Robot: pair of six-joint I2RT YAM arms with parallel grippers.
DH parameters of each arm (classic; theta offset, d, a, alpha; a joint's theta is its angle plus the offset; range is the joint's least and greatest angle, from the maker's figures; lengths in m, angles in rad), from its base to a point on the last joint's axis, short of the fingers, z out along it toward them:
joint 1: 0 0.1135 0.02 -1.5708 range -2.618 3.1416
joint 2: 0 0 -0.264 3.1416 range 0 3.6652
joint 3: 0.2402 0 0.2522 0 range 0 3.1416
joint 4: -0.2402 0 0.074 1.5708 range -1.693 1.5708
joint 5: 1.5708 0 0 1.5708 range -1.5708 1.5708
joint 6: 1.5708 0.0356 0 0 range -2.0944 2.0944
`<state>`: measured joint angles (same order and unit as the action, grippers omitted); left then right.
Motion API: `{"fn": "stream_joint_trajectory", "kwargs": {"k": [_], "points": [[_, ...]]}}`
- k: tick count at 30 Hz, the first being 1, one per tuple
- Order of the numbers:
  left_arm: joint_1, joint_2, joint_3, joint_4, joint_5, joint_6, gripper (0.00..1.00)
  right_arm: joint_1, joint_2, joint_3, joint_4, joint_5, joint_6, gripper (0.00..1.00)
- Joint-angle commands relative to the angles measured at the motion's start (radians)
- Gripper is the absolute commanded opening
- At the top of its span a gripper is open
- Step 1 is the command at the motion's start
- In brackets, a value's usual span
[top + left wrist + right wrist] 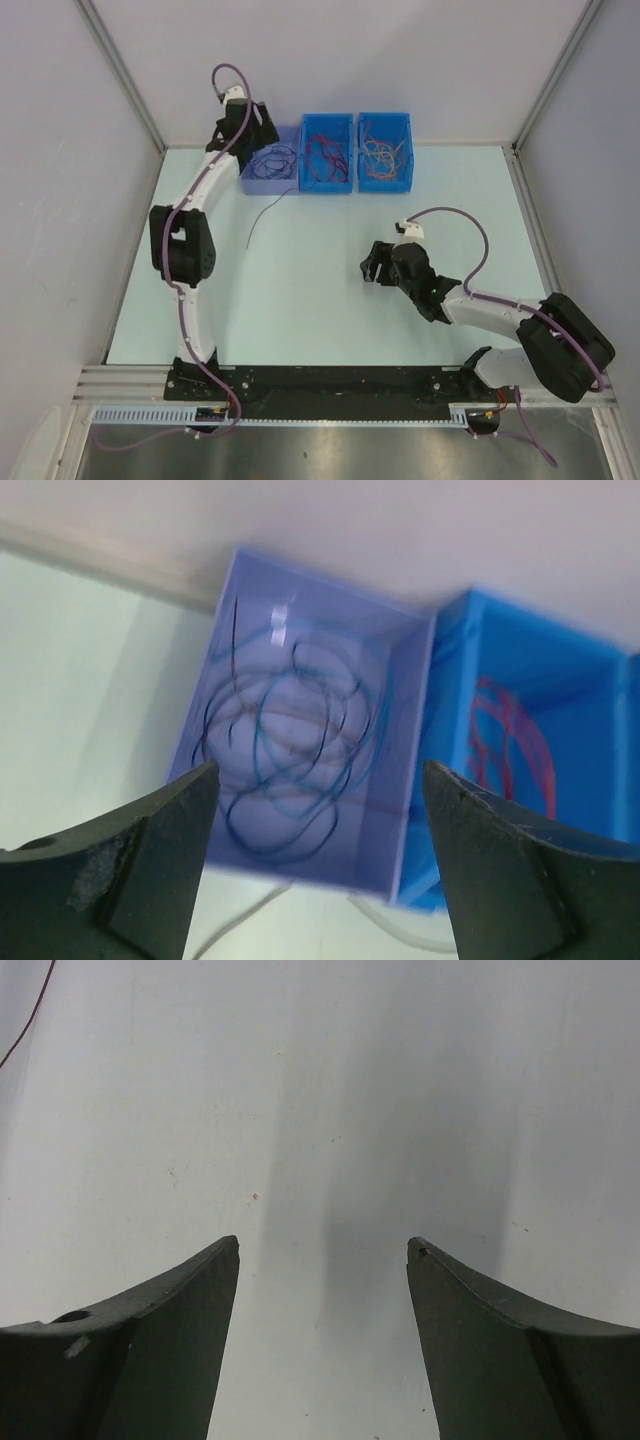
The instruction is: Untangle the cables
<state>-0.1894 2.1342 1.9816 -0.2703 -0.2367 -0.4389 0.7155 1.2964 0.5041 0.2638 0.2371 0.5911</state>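
Blue and black cables (290, 750) lie coiled in a lavender bin (400, 820) at the back of the table. My left gripper (320, 770) hangs open just above that bin, nothing between its fingers; in the top view the left gripper (262, 132) sits at the bin's left rear. Red cables (326, 152) fill the middle blue bin (327, 185), orange ones (384, 150) the right blue bin (386, 186). One thin dark cable (265, 213) lies loose on the table in front of the lavender bin. My right gripper (368, 265) is open over bare table, empty.
The three bins stand side by side against the back wall. Grey walls close in the table on the left, back and right. In the right wrist view, the end of a thin strand (25, 1025) shows at the top left corner.
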Motion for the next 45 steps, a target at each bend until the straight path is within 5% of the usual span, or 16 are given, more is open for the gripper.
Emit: {"fn": "stream_joint_trajectory", "kwargs": {"k": [1,6,10,18,31,45], "points": [[-0.002,-0.146,-0.191,-0.003,0.095,0.040,0.85,-0.010,0.027,-0.004,0.058,0.002,-0.017,0.73],[-0.016,-0.295,-0.508,0.115,0.192,0.037,0.82,-0.019,0.047,-0.001,0.064,-0.007,-0.022,0.72],[-0.120,-0.376,-0.615,0.198,0.189,0.124,0.82,-0.021,0.060,-0.001,0.072,-0.007,-0.025,0.72],[-0.298,-0.251,-0.463,0.124,0.031,0.135,0.83,-0.022,0.066,0.001,0.075,-0.005,-0.025,0.72],[-0.311,-0.033,-0.189,0.042,-0.027,0.112,0.72,-0.025,0.067,0.001,0.074,-0.012,-0.027,0.72],[-0.309,0.087,-0.095,0.031,-0.050,0.115,0.55,-0.025,0.067,0.001,0.077,-0.012,-0.030,0.72]]}}
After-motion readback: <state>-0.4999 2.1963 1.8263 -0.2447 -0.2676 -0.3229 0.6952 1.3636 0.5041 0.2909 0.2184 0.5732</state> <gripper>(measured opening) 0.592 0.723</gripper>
